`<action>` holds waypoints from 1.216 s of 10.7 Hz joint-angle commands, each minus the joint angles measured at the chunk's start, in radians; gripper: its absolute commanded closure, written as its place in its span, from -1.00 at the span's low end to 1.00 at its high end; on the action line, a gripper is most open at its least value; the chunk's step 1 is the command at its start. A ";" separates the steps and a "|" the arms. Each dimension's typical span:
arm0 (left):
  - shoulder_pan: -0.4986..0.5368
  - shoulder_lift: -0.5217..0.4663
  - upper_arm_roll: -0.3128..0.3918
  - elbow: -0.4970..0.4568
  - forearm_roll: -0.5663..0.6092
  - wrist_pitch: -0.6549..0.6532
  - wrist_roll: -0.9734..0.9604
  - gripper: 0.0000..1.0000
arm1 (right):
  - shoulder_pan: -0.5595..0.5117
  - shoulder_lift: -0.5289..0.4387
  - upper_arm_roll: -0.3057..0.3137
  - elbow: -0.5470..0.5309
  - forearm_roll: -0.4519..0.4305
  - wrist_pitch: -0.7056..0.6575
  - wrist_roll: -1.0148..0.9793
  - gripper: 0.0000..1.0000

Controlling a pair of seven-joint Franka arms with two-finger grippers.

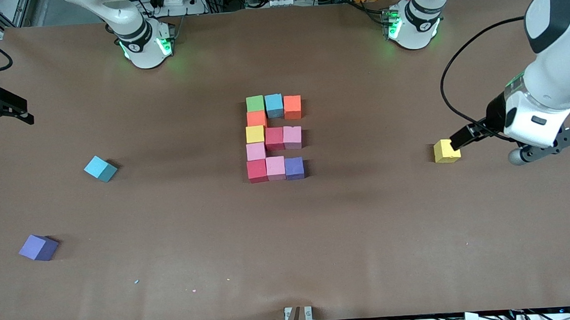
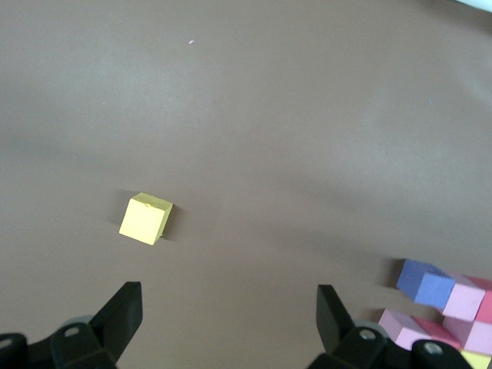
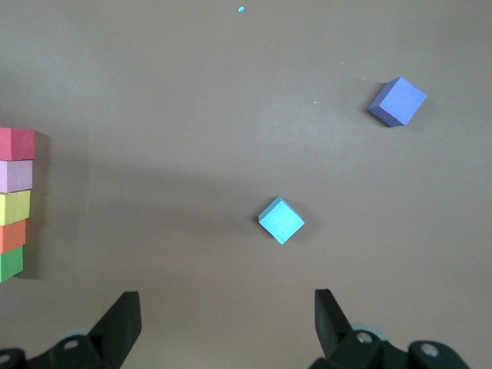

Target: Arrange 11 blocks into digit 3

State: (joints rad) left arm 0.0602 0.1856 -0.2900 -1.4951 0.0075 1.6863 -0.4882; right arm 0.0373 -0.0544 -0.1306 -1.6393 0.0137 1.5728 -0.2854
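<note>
The digit figure (image 1: 273, 137) of multicoloured cubes lies at the table's middle: three rows of three, linked by single cubes on the right arm's side. Its edge shows in the left wrist view (image 2: 450, 304) and the right wrist view (image 3: 15, 204). A loose yellow cube (image 1: 446, 151) (image 2: 145, 219) lies toward the left arm's end. My left gripper (image 1: 462, 140) (image 2: 228, 307) hangs open and empty just beside it. A light blue cube (image 1: 100, 169) (image 3: 281, 220) and a purple cube (image 1: 38, 247) (image 3: 397, 101) lie toward the right arm's end. My right gripper (image 1: 0, 115) (image 3: 227, 307) is open and empty over that end's edge.
A black cable (image 1: 446, 86) loops from the left arm over the table. Small foam crumbs (image 1: 136, 281) lie near the front edge. A metal bracket (image 1: 298, 315) sits at the middle of the front edge.
</note>
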 commanded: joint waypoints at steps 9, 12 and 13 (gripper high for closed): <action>-0.082 -0.123 0.111 -0.070 0.019 -0.022 0.339 -1.00 | -0.017 0.010 0.013 0.026 -0.012 -0.019 0.000 -1.00; -0.104 -0.166 0.152 -0.114 0.019 -0.031 0.381 -1.00 | -0.020 0.010 0.013 0.026 -0.014 -0.016 0.017 -1.00; -0.121 -0.175 0.176 -0.119 0.019 -0.033 0.402 -1.00 | -0.020 0.010 0.013 0.027 -0.014 -0.014 0.063 -1.00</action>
State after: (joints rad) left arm -0.0294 0.0619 -0.1585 -1.5676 0.0096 1.6588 -0.1291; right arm 0.0368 -0.0539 -0.1313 -1.6375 0.0137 1.5725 -0.2688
